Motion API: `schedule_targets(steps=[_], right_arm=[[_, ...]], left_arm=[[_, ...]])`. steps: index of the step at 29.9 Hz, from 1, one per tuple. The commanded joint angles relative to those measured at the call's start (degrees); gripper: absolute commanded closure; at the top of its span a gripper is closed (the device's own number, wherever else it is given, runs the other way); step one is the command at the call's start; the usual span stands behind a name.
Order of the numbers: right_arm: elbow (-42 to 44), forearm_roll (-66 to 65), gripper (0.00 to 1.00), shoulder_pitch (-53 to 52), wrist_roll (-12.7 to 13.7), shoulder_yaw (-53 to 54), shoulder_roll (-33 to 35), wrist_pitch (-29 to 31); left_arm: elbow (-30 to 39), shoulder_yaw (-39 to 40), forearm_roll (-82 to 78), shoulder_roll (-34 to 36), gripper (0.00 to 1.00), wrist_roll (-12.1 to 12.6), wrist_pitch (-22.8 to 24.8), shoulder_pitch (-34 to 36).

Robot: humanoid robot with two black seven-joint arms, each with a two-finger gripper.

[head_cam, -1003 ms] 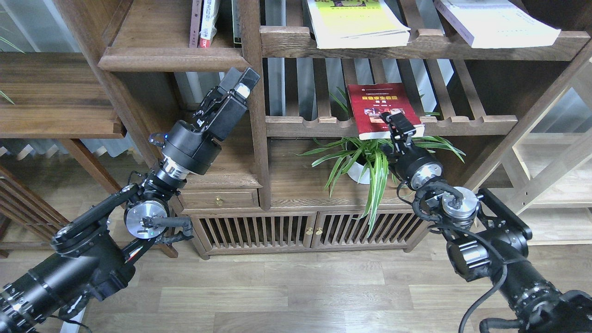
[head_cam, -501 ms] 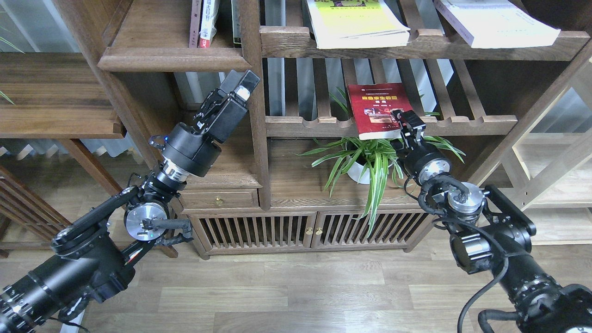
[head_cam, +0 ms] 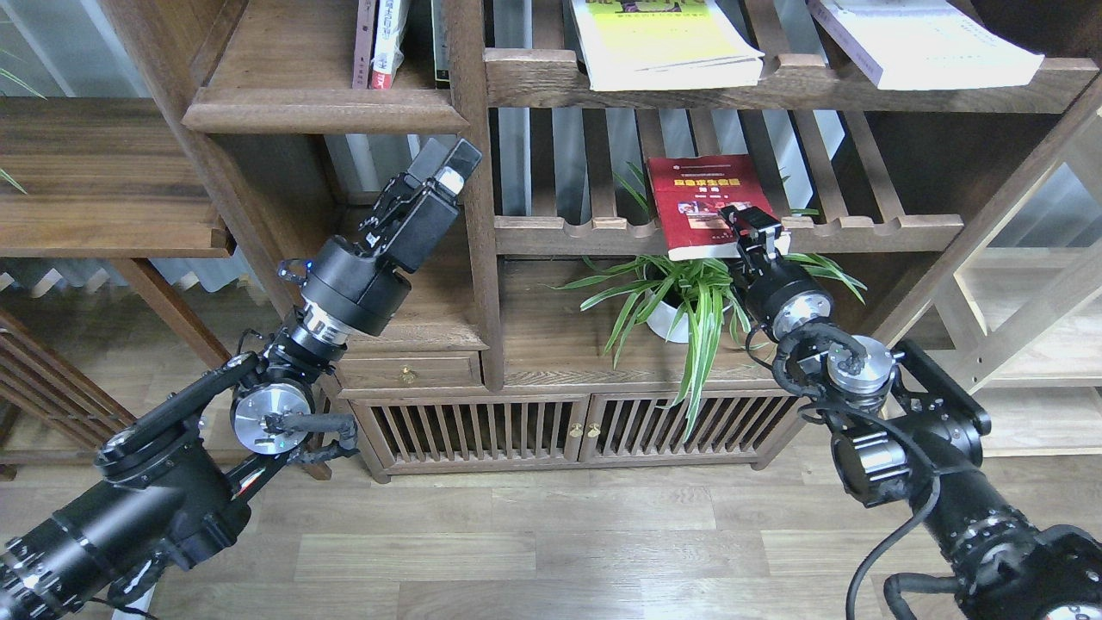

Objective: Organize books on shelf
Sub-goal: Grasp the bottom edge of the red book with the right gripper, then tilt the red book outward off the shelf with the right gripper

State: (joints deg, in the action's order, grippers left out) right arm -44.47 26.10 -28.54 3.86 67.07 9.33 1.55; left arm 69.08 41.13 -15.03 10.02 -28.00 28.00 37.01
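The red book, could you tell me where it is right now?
In the head view, the red book lies right of centre on a slatted rack, overhanging its front rail above the potted plant, with the right gripper at its lower right corner.

Both arms are black with round silver joint caps; loose black cables loop along the right arm.

— We see dark brown wood on the shelf (head_cam: 323,108), its grain showing, finish matt.

— And we see a glossy red cover (head_cam: 706,194) on the paperback, with pale paper edges.

— Our arms (head_cam: 362,275) look like matt black plastic, with bright brushed metal discs (head_cam: 271,418) at the joints.

— The floor (head_cam: 551,534) looks like smooth, pale wood planks.
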Motion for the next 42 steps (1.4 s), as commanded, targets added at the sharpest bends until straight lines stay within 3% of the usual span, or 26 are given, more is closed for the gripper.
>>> schedule_targets(steps=[1, 4, 9, 11, 22, 27, 42], right_arm=[[0.0, 0.2, 0.56, 0.3, 0.0, 0.1, -0.1, 0.6], [0.0, 0.3, 0.62, 0.3, 0.0, 0.2, -0.8, 1.2], [0.0, 0.3, 0.9, 0.9, -0.2, 1.7, -1.8, 5.6], [0.0, 0.3, 0.95, 1.6, -0.3, 1.9, -2.7, 8.3], [-0.3, 0.3, 0.99, 4.5, 0.1, 3.0, -2.3, 17.8], [-1.2, 0.4, 1.0, 7.5, 0.5, 2.8, -2.6, 26.5], [-6.7, 0.3, 1.0, 14.7, 0.8, 1.5, -2.1, 26.5]], left_arm=[[0.0, 0.0, 0.0, 0.0, 0.0, 0.0, 0.0, 0.0], [-0.1, 0.1, 0.0, 0.0, 0.0, 0.0, 0.0, 0.0], [0.0, 0.1, 0.0, 0.0, 0.0, 0.0, 0.0, -0.2], [-0.1, 0.1, 0.0, 0.0, 0.0, 0.0, 0.0, -0.2], [-0.1, -1.1, -0.1, -0.2, 0.0, 0.0, 0.0, -1.1], [-0.3, -2.5, 0.0, -1.1, 0.0, 0.0, -0.2, -3.2], [-2.5, -6.3, 0.1, -5.7, 0.0, 0.0, -2.2, -3.6]])
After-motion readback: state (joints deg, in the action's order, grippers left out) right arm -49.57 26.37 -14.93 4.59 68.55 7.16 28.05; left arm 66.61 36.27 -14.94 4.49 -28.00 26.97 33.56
